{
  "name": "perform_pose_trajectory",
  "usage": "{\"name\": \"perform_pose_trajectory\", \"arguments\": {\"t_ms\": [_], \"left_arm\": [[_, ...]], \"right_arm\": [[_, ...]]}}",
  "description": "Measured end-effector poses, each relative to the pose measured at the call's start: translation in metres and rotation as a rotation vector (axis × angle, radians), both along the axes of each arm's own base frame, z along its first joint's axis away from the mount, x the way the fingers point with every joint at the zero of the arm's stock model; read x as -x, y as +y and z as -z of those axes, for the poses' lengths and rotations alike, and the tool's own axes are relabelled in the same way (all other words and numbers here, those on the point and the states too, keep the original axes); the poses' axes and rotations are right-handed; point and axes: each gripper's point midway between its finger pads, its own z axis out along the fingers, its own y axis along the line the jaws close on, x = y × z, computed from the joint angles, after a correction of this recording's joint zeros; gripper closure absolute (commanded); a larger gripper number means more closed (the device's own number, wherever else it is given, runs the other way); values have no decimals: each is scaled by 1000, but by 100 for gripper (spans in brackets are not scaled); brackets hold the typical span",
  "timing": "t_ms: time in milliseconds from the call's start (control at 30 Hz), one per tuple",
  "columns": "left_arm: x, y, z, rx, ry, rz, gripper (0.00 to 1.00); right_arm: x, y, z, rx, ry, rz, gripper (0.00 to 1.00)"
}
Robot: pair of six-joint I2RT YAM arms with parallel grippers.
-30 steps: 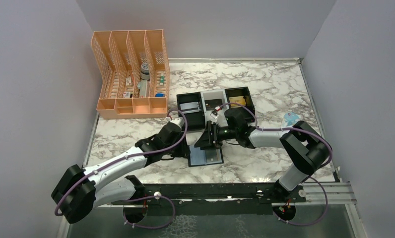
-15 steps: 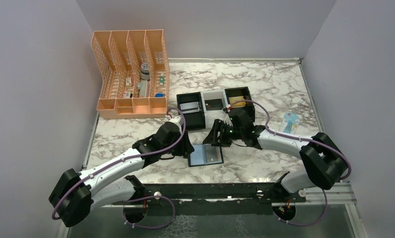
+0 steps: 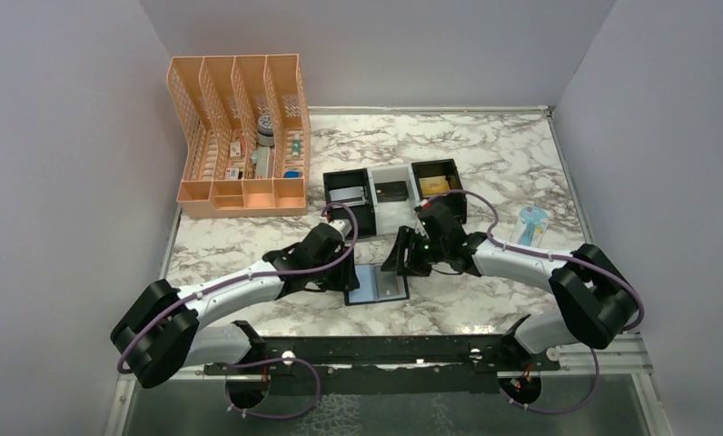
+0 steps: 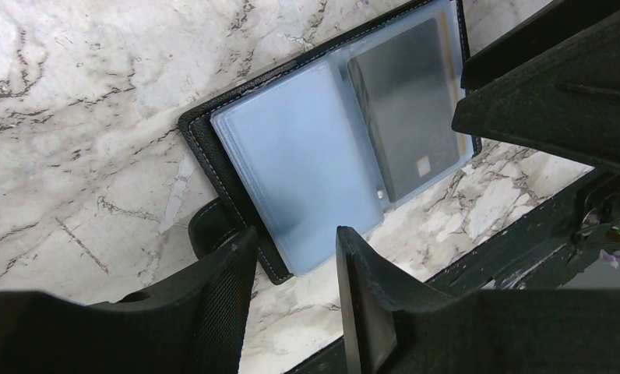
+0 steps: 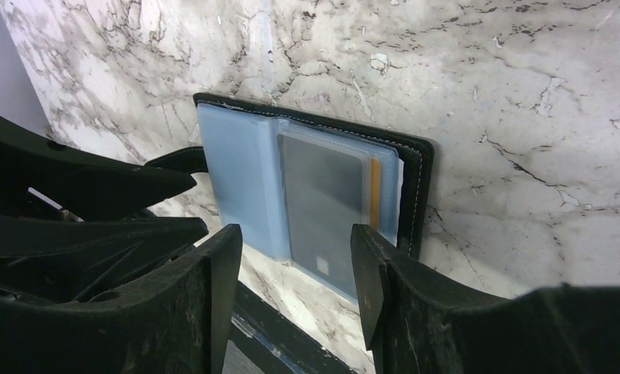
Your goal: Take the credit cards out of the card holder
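The small black bifold card holder (image 3: 377,285) lies flat and wide open on the white marbled tabletop (image 3: 485,163) near the front edge, blue-grey lining up. A thin dark grey plastic credit card (image 5: 322,195) sits tucked in one half's sleeve, an orange edge peeking out behind it. The left gripper (image 4: 294,241) is spread over the corner by the short snap tab (image 4: 209,226), pinching nothing; the right gripper (image 5: 295,234) is spread too, framing the card half, empty.
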Motion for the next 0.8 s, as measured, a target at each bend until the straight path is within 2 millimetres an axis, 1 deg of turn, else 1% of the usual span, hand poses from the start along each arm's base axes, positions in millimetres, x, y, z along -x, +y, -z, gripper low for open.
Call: {"name": "perform_pose_trajectory", "arguments": {"t_ms": [100, 300, 500, 633, 800], "left_arm": [[1, 0, 2, -9, 2, 6, 56], [3, 2, 11, -37, 21, 15, 64], [7, 2, 19, -60, 38, 28, 72], [9, 2, 20, -66, 38, 32, 74], [9, 1, 20, -68, 35, 34, 75]], "right_arm": [[0, 0, 1, 3, 0, -2, 46], [1, -1, 11, 20, 21, -10, 47], [3, 3, 11, 4, 24, -24, 48], [3, 5, 9, -9, 23, -32, 50], [5, 7, 7, -22, 25, -49, 50]]}}
